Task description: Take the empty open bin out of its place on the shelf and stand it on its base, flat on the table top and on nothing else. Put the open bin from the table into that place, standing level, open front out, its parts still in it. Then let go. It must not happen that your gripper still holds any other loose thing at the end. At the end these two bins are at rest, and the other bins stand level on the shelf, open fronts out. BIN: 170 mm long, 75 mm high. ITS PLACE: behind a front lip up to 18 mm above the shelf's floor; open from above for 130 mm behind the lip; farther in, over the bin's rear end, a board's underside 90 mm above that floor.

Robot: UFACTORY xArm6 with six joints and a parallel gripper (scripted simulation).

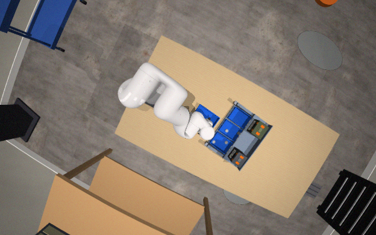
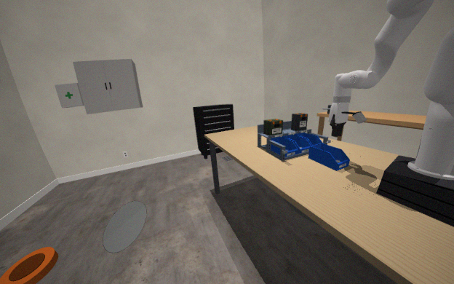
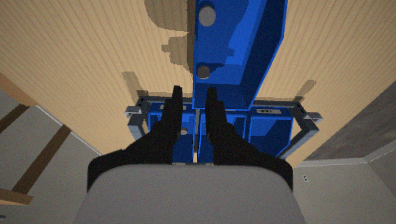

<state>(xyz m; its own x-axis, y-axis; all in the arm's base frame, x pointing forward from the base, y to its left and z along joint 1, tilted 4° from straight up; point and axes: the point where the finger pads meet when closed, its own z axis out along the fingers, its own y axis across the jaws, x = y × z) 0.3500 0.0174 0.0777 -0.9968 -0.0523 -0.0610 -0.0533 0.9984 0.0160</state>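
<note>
Top view looks straight down from afar, exterior views sidelong, wrist looks closely down; all share the shelf [image 1: 252, 115].

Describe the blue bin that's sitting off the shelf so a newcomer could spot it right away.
On the long wooden table, find the small grey shelf rack holding three blue bins in a row. Right in front of it stands a fourth blue bin, the only one resting on the table top itself, round grey parts inside.
</note>
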